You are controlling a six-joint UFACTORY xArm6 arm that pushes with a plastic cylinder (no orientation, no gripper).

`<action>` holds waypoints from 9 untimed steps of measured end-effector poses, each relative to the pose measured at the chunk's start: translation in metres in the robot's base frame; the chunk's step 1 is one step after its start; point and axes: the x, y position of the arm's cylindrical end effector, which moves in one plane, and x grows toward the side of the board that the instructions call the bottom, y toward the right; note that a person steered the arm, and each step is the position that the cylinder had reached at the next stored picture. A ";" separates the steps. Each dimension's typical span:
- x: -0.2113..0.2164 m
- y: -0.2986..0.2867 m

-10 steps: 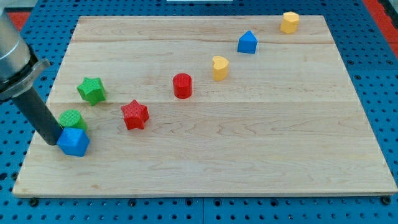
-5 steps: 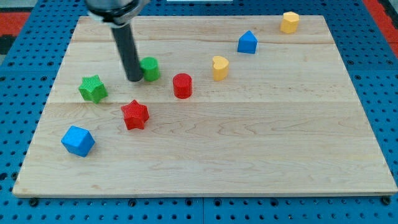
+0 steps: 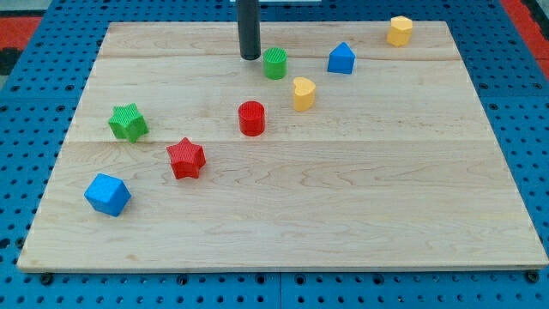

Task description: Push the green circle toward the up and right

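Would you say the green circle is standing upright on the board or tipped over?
Upright: the green circle shows its round flat top facing up, smooth side below. My tip sits just to its left.

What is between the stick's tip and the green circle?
Nothing: in the camera view only bare wood separates my tip from the green circle, just right of it.

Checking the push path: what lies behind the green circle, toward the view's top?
Behind the green circle only bare board shows up to the top edge. My tip stands apart on its left; the blue block is to its right. Nothing there is covered.
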 end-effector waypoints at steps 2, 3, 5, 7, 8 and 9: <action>0.013 0.040; 0.003 0.050; 0.012 0.067; 0.017 0.105; 0.020 0.086; 0.053 0.108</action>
